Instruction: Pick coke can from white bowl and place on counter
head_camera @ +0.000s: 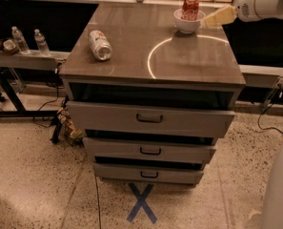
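The coke can (190,7), red with white lettering, stands upright in the white bowl (186,23) at the back right of the counter (179,56). My gripper (212,19) comes in from the right on a white arm. Its pale yellow fingers (219,16) point left at the bowl and end just to the right of its rim, at about the can's height. The gripper holds nothing that I can see.
A silver-white can (99,45) lies on its side at the counter's left. Three drawers with dark handles (149,118) are below, slightly pulled out. Water bottles (20,39) stand on a rack at the left. A blue X (141,203) marks the floor.
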`<state>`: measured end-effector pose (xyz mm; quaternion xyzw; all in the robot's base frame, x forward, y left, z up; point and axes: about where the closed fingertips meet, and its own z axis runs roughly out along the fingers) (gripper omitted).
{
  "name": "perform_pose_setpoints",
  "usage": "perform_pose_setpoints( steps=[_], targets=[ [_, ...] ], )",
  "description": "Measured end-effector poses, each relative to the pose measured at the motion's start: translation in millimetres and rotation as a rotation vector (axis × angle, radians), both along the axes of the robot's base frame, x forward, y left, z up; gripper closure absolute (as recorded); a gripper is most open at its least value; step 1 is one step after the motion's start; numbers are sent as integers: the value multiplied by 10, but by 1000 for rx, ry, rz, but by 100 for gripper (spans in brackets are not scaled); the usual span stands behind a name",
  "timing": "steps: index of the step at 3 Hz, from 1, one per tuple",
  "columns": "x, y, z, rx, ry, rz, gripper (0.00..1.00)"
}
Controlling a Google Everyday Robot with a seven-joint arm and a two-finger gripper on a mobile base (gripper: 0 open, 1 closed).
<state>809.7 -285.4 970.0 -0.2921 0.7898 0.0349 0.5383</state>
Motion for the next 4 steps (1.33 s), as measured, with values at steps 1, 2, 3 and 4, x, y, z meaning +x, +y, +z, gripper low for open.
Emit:
perform_pose_setpoints(
  steps=[1,2,3,4],
  targets=[
    [0,0,0,0,0,0,0],
    [231,182,-33,80,-24,-33,0],
    [616,426,-107,191,-57,-78,0],
    [958,629,-153,247,-90,-104,0]
  ],
)
